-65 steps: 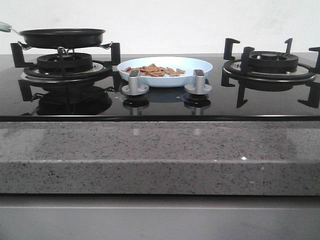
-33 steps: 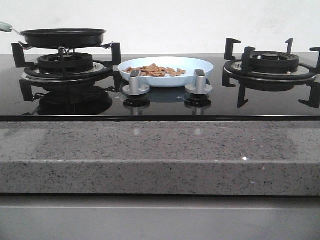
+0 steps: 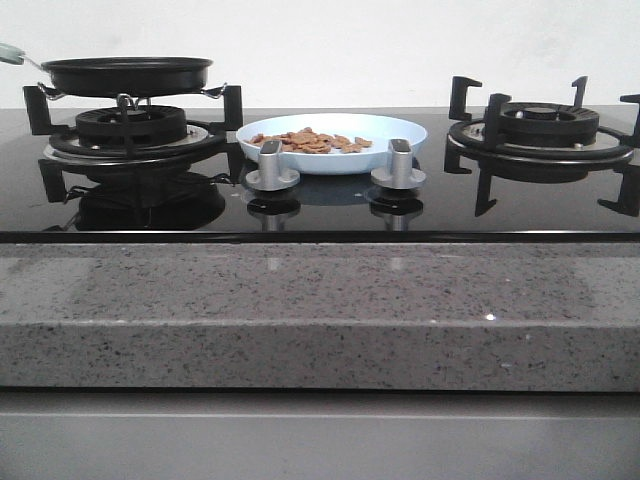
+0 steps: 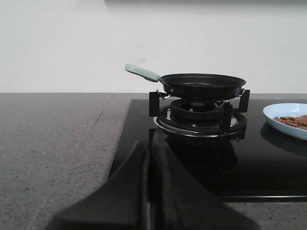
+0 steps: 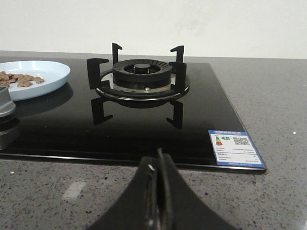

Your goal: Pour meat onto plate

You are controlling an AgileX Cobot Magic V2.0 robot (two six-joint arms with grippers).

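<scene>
The pale-blue plate (image 3: 380,128) sits on the black glass hob between the two burners, and the heap of tan-brown meat (image 3: 310,141) lies in it. The plate also shows in the left wrist view (image 4: 280,111) and the right wrist view (image 5: 48,72), with meat (image 5: 19,79) on it. The black frying pan (image 3: 125,74) rests on the left burner, its pale-green handle (image 4: 141,72) pointing away from the plate. My left gripper (image 4: 149,143) is shut and empty, low before the left burner. My right gripper (image 5: 158,154) is shut and empty, low before the right burner. Neither gripper shows in the front view.
The right burner (image 3: 540,130) with black pan supports stands bare. Two silver knobs (image 3: 271,166) (image 3: 398,165) stand in front of the plate. A speckled grey stone counter (image 3: 320,310) surrounds the hob. A blue label (image 5: 235,147) sticks on the hob's corner.
The view has shifted very slightly since one second ago. The pan, plate and meat stand as before.
</scene>
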